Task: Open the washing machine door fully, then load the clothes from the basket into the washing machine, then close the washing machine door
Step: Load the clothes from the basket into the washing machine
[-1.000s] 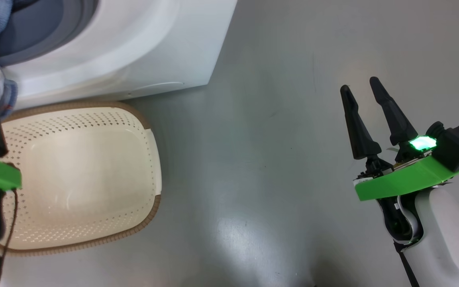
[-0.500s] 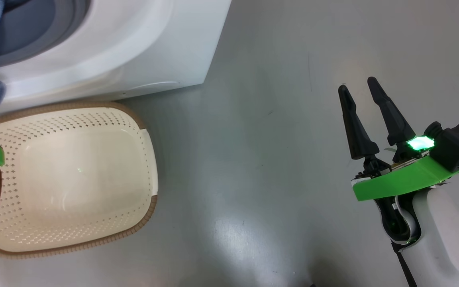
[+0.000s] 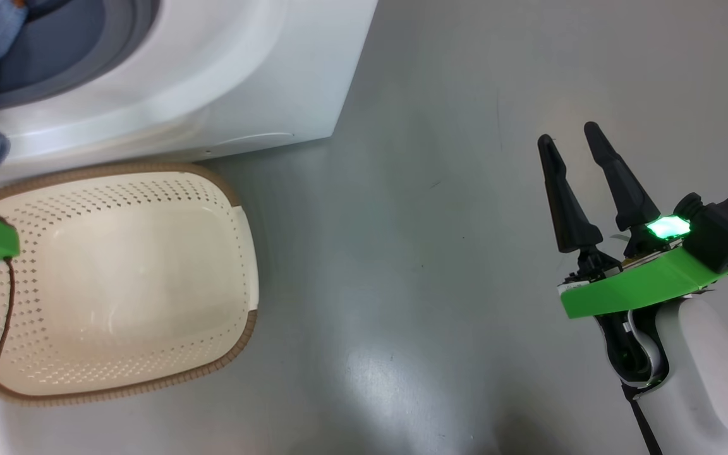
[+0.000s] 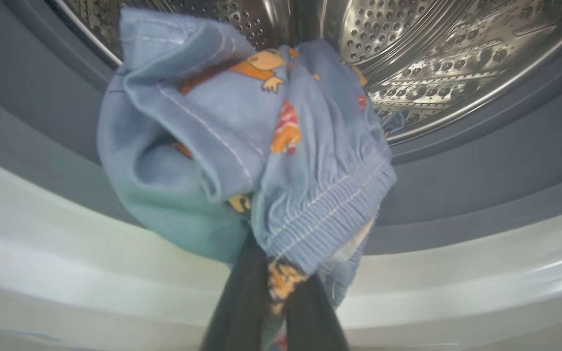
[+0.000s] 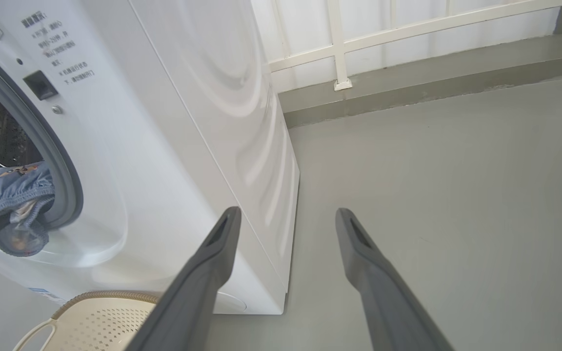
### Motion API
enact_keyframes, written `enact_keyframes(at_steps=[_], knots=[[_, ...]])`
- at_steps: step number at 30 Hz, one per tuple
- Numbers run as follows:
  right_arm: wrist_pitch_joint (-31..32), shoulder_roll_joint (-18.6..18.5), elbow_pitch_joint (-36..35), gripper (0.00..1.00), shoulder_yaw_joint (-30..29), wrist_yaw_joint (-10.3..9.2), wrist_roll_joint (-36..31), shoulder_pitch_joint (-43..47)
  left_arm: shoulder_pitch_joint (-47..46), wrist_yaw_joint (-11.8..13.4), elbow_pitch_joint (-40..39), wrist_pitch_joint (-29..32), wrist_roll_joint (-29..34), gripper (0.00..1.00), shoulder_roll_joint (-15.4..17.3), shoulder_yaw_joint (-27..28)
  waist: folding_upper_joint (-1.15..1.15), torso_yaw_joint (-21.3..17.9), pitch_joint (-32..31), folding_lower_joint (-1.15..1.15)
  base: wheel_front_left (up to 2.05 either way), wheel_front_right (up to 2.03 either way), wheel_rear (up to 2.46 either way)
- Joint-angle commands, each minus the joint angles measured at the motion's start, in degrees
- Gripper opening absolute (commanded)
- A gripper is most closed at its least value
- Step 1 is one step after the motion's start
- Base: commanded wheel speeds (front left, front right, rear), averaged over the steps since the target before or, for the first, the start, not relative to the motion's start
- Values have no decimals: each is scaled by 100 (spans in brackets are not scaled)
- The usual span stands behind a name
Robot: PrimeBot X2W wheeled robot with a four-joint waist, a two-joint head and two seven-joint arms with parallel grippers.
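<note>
My left gripper (image 4: pixel 276 292) is shut on the light-blue clothes (image 4: pixel 242 141) printed with orange figures. The bundle hangs at the mouth of the washing machine (image 3: pixel 244 82), over the grey-blue ring (image 4: pixel 456 161) and in front of the steel drum (image 4: pixel 432 58). The right wrist view shows the same clothes (image 5: pixel 12 190) at the opening. The cream basket (image 3: pixel 237 208) stands on the floor against the machine's front, its bare smooth bottom showing. My right gripper (image 3: pixel 569 133) is open over the floor to the right, holding nothing. The washing machine door is out of view.
Grey floor (image 3: pixel 433 253) stretches to the right of the machine and basket. A white railing (image 5: pixel 339 48) above a low grey ledge (image 5: pixel 432 73) runs along the back beyond the machine's right side.
My left gripper has shut on the light-blue clothes at the drum's mouth, and its finger has left the head view. The head view shifted slightly. The right arm has not moved.
</note>
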Motion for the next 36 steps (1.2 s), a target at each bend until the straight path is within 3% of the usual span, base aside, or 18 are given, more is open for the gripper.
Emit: enact_keyframes(at_steps=[1, 8, 13, 21, 35, 36], knots=[[-68, -19, -123, 100, 81, 9, -5, 142, 105, 25, -351, -81, 84, 0, 315, 152, 0, 9, -4, 0, 0, 0, 0], [-68, -25, -114, 100, 98, 9, -2, 155, 180, 280, -1830, 228, 274, 0, 522, 95, 0, 64, 11, 0, 0, 0, 0], [-68, -58, -122, 100, 174, 9, 5, 87, -431, 282, -2074, 730, 258, 0, 662, 9, 0, 59, 120, 0, 0, 0, 0], [-68, -11, -119, 100, 276, 9, 29, -46, -2005, 10, -826, 1286, 277, 0, 848, -207, 0, -210, 401, 0, 0, 0, 0], [-68, 176, -144, 100, 274, 9, 47, -109, -4056, -361, 1243, 1219, 776, 0, 977, -775, 0, -662, 717, 0, 0, 0, 0], [-68, 179, -143, 100, 272, 9, 46, -112, -4154, -366, 1388, 1229, 783, 7, 964, -794, 0, -670, 728, 0, 0, 0, 0]])
